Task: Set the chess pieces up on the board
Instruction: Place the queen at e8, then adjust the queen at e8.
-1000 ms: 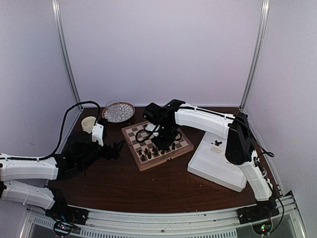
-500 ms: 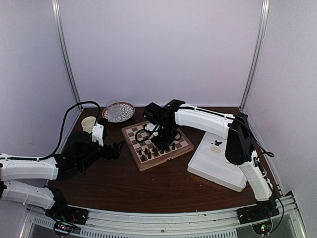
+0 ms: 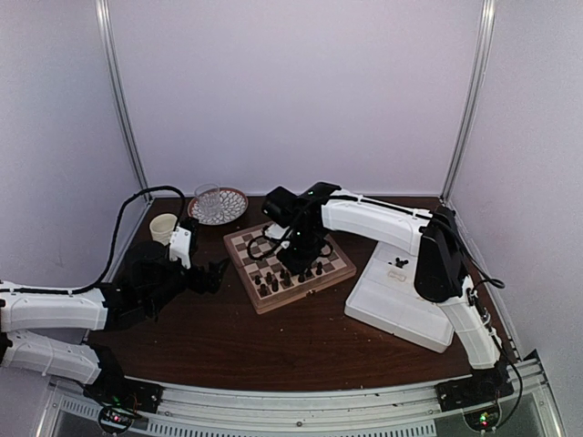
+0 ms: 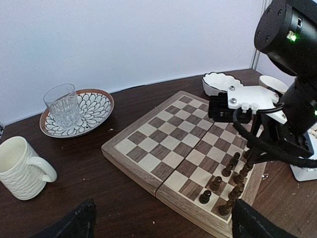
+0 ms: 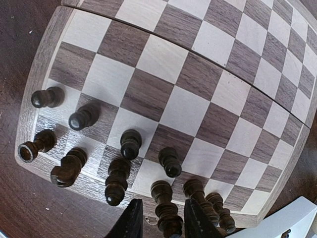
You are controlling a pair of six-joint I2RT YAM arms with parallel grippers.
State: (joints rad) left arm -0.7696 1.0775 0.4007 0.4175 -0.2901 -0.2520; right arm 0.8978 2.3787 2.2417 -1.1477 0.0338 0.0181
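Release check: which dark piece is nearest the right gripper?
The tall dark piece in the board's edge row, between the fingers of the right gripper; the others stand outside.

top: high, rearward | left wrist: low, oblique | right wrist: overhead, close | shared: board (image 3: 244, 246)

Cropped by the right wrist view's bottom edge: right fingers (image 5: 132, 220) and a dark piece (image 5: 168, 218) between them; possibly untouched, hard to tell. From above, masked by right gripper (image 3: 296, 262): several board (image 3: 244, 244) squares.
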